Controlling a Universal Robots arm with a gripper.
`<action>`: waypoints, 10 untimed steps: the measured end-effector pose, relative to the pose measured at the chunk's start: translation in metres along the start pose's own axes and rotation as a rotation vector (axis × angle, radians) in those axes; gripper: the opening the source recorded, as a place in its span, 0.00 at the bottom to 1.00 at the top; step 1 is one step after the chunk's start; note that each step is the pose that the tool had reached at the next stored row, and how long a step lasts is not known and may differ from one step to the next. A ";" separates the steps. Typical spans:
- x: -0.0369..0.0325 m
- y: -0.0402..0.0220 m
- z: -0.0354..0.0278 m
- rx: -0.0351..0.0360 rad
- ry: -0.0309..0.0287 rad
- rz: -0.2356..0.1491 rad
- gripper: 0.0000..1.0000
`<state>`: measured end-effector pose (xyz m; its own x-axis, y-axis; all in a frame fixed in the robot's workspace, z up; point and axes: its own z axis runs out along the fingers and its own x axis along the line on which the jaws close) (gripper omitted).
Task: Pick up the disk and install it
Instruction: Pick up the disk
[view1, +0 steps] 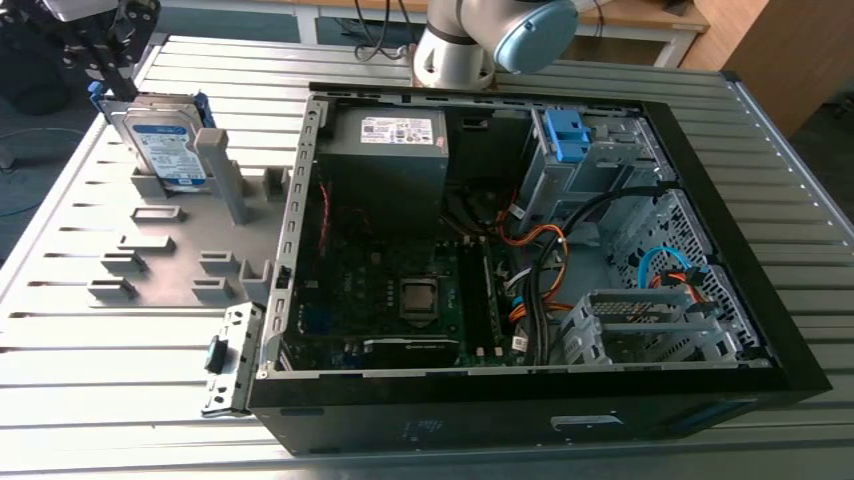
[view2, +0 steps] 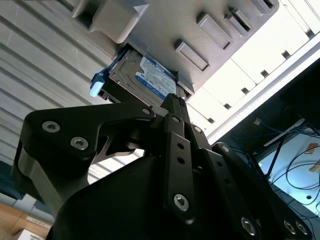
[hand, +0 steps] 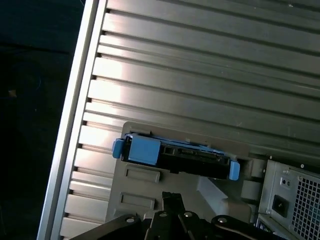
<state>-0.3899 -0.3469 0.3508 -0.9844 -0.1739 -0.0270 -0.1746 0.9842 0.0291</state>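
Up at ten o'clock in the exterior view, the gripper (view1: 120, 82) hung with its fingers pinched together on nothing. The tips sat just over the top edge of the disk (view1: 167, 145), too close to call contact from there. In the first wrist view the closed tips (hand: 170, 196) stood clear of the drive's blue-framed edge (hand: 175, 159), so no grasp. The disk stood on edge, upright in a slot of the grey holder (view1: 174, 235), with its white-and-blue label facing the camera. That holder lay flat on the slatted metal table (view1: 60, 300), at nine o'clock from the open computer case (view1: 747, 330). Inside the case, the grey power supply (view1: 387, 150) sat at ten o'clock and a blue bracket (view1: 567, 135) at one o'clock. And the arm's base (view1: 461, 45) stood just beyond the case at twelve!
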 end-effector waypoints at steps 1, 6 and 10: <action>0.0000 0.0000 0.0000 -0.0002 0.0002 -0.007 0.11; 0.0000 0.0000 0.0000 -0.0010 0.0012 -0.038 0.11; 0.0000 0.0000 0.0000 -0.0017 0.0019 -0.064 0.11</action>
<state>-0.3899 -0.3469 0.3508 -0.9713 -0.2364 -0.0270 -0.2372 0.9710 0.0291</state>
